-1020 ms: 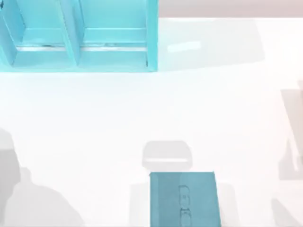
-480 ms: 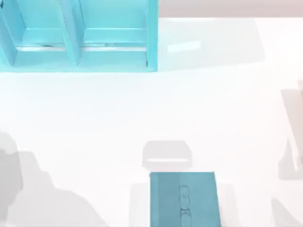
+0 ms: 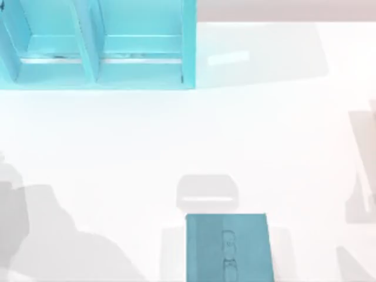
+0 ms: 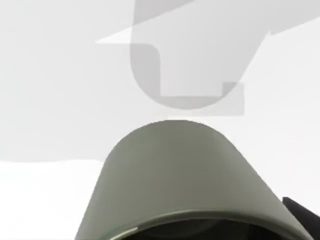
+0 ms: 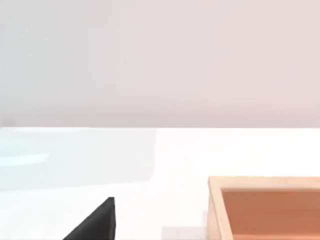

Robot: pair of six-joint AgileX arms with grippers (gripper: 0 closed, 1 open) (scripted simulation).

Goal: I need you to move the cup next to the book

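Teal-blue book [image 3: 229,247] flat on the white table [image 3: 264,135], at the near edge, about the middle. Big light-blue shelf [image 3: 97,44] with 2 open boxes in the far left corner, well apart from the book. Grey-green cup [image 4: 185,175] very close up in the left wrist view, rim near the camera, white table behind it. Dark bit of the left gripper [image 4: 302,216] just beside the cup. Cannot tell if open or shut, or if holding the cup. Black tip of the right gripper [image 5: 95,225] over the table, near a wooden box [image 5: 216,210]. Cannot tell if open or shut.
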